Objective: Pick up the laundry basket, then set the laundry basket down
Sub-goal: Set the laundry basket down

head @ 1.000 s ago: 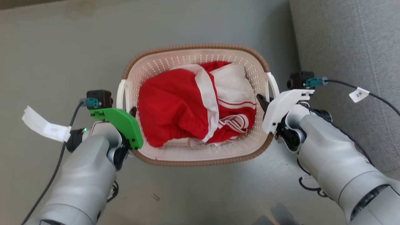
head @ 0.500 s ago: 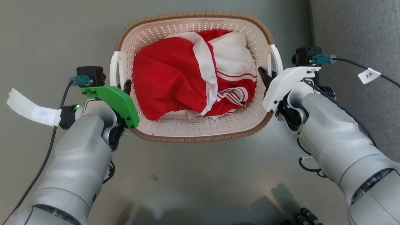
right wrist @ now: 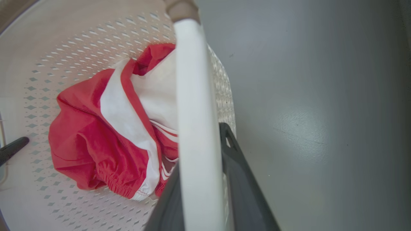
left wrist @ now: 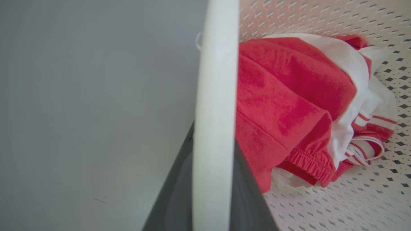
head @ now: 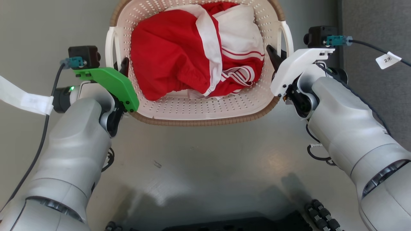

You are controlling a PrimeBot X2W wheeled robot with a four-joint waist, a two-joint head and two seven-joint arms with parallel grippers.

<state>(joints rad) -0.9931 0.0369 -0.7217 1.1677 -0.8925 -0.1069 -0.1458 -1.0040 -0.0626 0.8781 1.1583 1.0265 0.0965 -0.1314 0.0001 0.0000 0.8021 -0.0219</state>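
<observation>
The laundry basket (head: pixel 205 120), cream with perforated walls and a brown rim, sits at the top middle of the head view with its far end cut off. Red and white clothes (head: pixel 173 48) fill it. My left gripper (head: pixel 123 66) is shut on the basket's left white handle (left wrist: pixel 213 106). My right gripper (head: pixel 273 56) is shut on the right white handle (right wrist: pixel 196 106). In each wrist view the dark fingers (left wrist: pixel 247 192) (right wrist: pixel 237 179) flank the handle bar. The right wrist view also catches the left gripper's fingertip (right wrist: pixel 13 148) across the basket.
A grey upholstered sofa (head: pixel 379 96) runs along the right edge, close to my right arm. Grey floor (head: pixel 205 166) lies below the basket. My dark base (head: pixel 244 224) shows at the bottom edge. A cable with a white tag (head: pixel 27 100) trails from the left wrist.
The basket, held by both grippers, has moved up the head view and looks larger. The sofa edge has shifted right and my base has come into view, so the camera moved too.
</observation>
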